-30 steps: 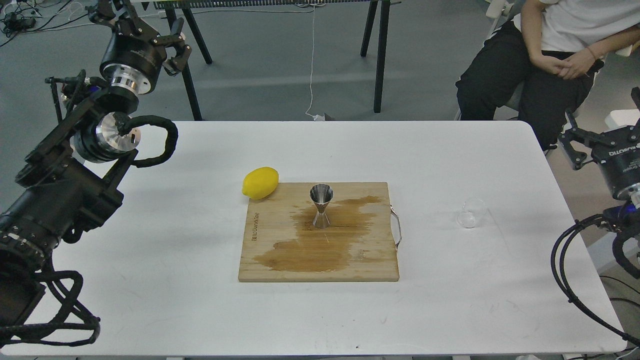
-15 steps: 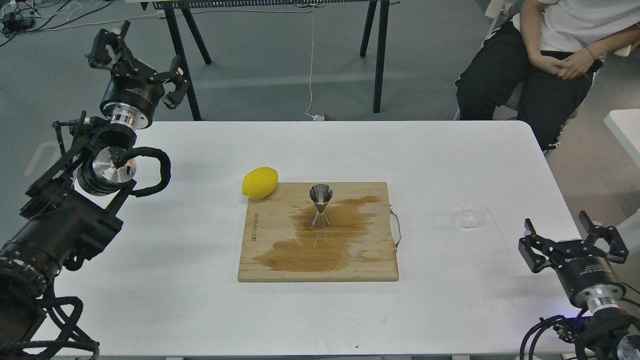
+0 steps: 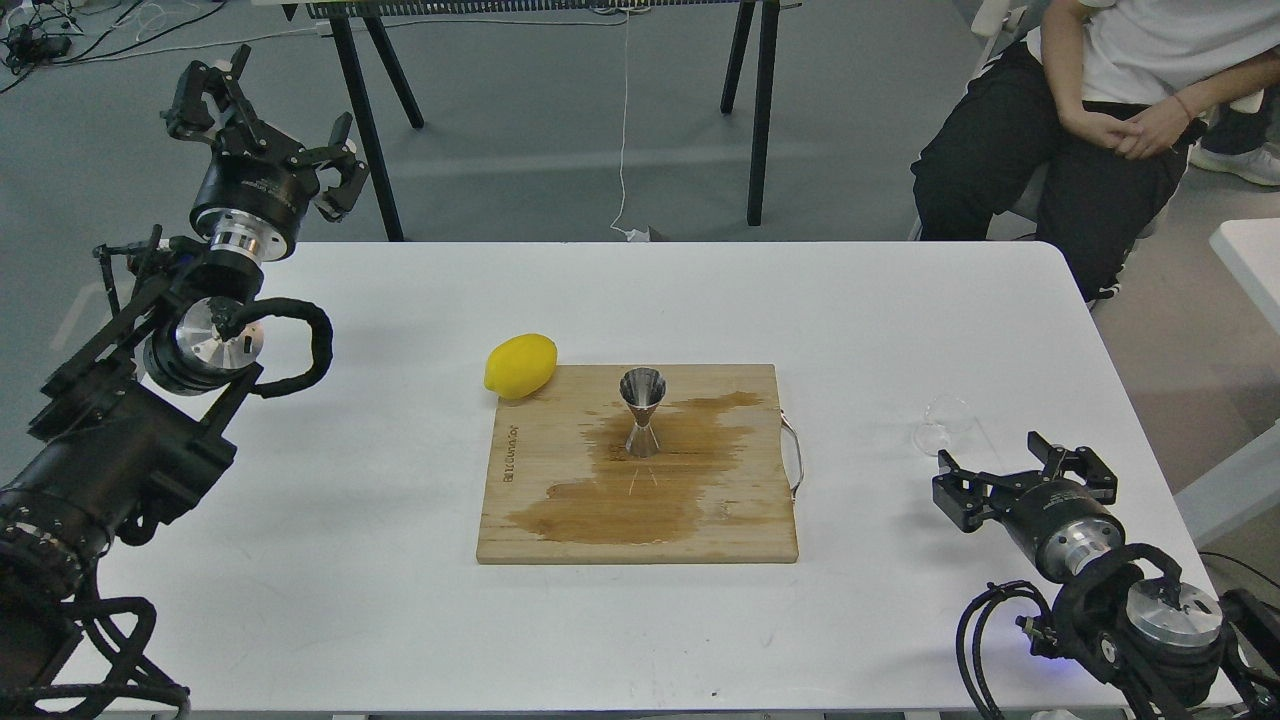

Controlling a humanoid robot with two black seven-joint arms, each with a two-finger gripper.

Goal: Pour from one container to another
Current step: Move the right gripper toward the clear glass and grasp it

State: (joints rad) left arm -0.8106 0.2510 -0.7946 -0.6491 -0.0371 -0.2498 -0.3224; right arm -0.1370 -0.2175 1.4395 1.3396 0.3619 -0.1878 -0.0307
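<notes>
A small clear glass cup (image 3: 941, 424) stands upright on the white table (image 3: 400, 600), right of the board. The steel jigger (image 3: 642, 411) stands upright on the wooden cutting board (image 3: 640, 500), in a wide wet stain. My right gripper (image 3: 1015, 470) is low over the table just below and right of the glass cup, fingers spread open, holding nothing. My left gripper (image 3: 262, 135) is raised at the far left beyond the table's back edge, also open and empty.
A yellow lemon (image 3: 520, 365) rests at the board's back left corner. The board has a metal handle (image 3: 793, 458) on its right side. A seated person (image 3: 1100, 110) is behind the table's far right corner. Black table legs (image 3: 760, 110) stand behind.
My right arm moved left and down toward the glass cup. My left gripper shifted slightly left. Cup, jigger and lemon stayed put.
</notes>
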